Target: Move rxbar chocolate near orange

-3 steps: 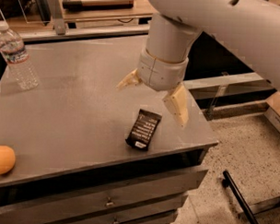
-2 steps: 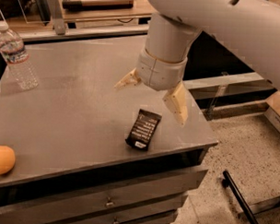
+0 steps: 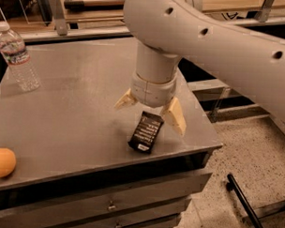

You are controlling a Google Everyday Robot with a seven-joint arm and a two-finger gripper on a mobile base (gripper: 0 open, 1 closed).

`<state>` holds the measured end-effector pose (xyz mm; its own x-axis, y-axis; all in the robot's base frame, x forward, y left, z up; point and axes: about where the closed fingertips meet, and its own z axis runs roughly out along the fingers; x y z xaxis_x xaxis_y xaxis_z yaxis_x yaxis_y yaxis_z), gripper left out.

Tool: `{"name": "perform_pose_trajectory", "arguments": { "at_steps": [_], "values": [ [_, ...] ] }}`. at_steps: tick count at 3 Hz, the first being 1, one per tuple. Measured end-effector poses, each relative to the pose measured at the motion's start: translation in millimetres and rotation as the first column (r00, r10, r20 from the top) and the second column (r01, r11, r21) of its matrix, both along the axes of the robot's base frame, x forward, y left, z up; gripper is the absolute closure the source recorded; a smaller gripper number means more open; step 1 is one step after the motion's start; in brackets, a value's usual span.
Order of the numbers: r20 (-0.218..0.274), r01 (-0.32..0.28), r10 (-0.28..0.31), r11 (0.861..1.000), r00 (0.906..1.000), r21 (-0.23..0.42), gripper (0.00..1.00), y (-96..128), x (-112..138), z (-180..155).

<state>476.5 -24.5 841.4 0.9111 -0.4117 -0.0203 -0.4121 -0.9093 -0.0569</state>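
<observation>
End effector [image 3: 150, 119] is now found lower than a second ago, shifted slightly toward the bench's left side. It is set directly over the far end of the chocolate bar [image 3: 145, 132]. The two tan fingers [image 3: 176, 117] are spread wide, one on either side of that end; nothing is held. Contact with the wrapper cannot be confirmed.

Chocolate bar is unmoved between views. It lies flat on the bench [image 3: 77, 113] near the front right corner, angled, with the white label at the near end.

Orange [image 3: 1, 162] is likewise unmoved at the front left edge, well apart from the bar. A water bottle [image 3: 18, 55] is noted upright at the back left, away from both.

Reading: the change is taken as the closing part of the approach, with the grasp not yet made. The task itself is judged hardly begun, since the whole width of the bench is yet to be crossed.

Next step, as judged: a little more descent is needed, then the fingers are to be closed across the bar's narrow width. The wrapper is flat and low, so a shallow pinch may slip or the bar may be pushed toward the nearby edge.
</observation>
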Motion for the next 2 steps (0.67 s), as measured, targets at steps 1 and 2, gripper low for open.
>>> {"name": "perform_pose_trajectory", "arguments": {
  "at_steps": [1,2],
  "values": [
    [-0.014,-0.056,0.055,0.997,0.9984,-0.05,0.0,5.7,-1.6,-23.0],
    [-0.012,-0.063,0.063,0.997,0.998,-0.054,0.13,7.0,-1.2,-26.5]
  ]
}}
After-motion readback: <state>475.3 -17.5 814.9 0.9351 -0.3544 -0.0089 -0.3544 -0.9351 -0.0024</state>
